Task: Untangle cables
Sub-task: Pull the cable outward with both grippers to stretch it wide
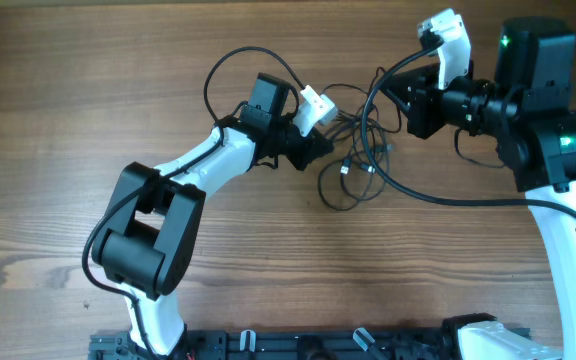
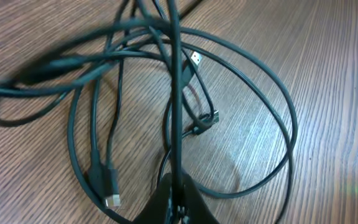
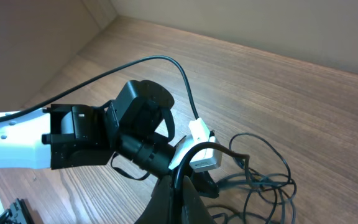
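The cables (image 1: 353, 170) lie in one loose tangle on the table (image 1: 68, 100), between my two grippers and a little nearer my left. From overhead the heap is longer than it is wide. Its long axis runs away from my base, from a wide loop on the near side up to thin strands that stretch toward my right arm.

My left gripper (image 2: 178, 202) is pinched tight on one strand. In the left wrist view that strand runs straight up from my fingertips, taut, and crosses the other loops. The rest of the cord spreads in wide ovals flat on the wood to either side.

Three plug ends show there. One plug (image 2: 196, 59) has a silver tip and points up and slightly to the right. A second (image 2: 110, 198) lies low on the left with its metal tip aimed down at the frame's edge. A third, small one (image 2: 213, 117) sits near the middle of the loops.

My right gripper (image 3: 180, 186) is closed too — a thin cord arcs up out of its fingertips and curves back down toward the tangle, so it appears to hold a strand.
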Robot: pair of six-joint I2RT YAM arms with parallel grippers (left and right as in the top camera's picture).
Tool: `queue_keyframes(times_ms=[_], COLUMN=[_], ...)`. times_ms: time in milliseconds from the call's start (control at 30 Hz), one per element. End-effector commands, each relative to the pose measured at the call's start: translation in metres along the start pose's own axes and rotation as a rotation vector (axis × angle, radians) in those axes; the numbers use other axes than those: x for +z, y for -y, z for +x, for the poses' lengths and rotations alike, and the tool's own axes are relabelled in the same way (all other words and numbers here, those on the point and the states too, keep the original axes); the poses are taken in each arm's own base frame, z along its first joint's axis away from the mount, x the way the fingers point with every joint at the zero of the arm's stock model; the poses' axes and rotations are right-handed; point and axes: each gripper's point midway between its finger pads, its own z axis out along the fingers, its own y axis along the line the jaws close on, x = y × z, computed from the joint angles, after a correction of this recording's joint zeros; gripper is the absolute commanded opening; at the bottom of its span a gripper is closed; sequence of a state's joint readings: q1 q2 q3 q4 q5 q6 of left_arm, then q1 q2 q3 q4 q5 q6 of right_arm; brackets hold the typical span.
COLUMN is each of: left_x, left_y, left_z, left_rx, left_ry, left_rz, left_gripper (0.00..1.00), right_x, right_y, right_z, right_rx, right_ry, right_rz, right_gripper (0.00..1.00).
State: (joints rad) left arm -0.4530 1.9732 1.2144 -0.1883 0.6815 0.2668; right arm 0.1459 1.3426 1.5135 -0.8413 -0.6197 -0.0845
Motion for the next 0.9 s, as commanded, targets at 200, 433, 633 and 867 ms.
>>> queue_keyframes(times_ms=[200,433,633,867], left_x=[-0.104,-0.243,-0.301,-0.353], left_y=[-0.054,-0.037,-0.052,-0.089], left_z=[-0.04,-0.084,-0.064,-0.034], left_rx=[-0.124,-0.049,-0.134,-0.235], left_ry=[0.173,0.398,0.432,0.472], left_rz=[-0.165,-0.353,-0.486,-0.616], left_gripper=[0.04,0.04,0.04,0.04], right_x=[-0.009,0.015,0.038,0.014], right_y=[0.064,0.115,0.18,0.256], right_z=[0.021,0.049,0.09,0.141], right_rx=[0.064,0.185,0.326,0.552], right_ry=[-0.089,-0.194,-0.309,-0.372], right_rz=[0.376,0.543,0.704,0.859], right_gripper=[0.04,0.04,0.04,0.04])
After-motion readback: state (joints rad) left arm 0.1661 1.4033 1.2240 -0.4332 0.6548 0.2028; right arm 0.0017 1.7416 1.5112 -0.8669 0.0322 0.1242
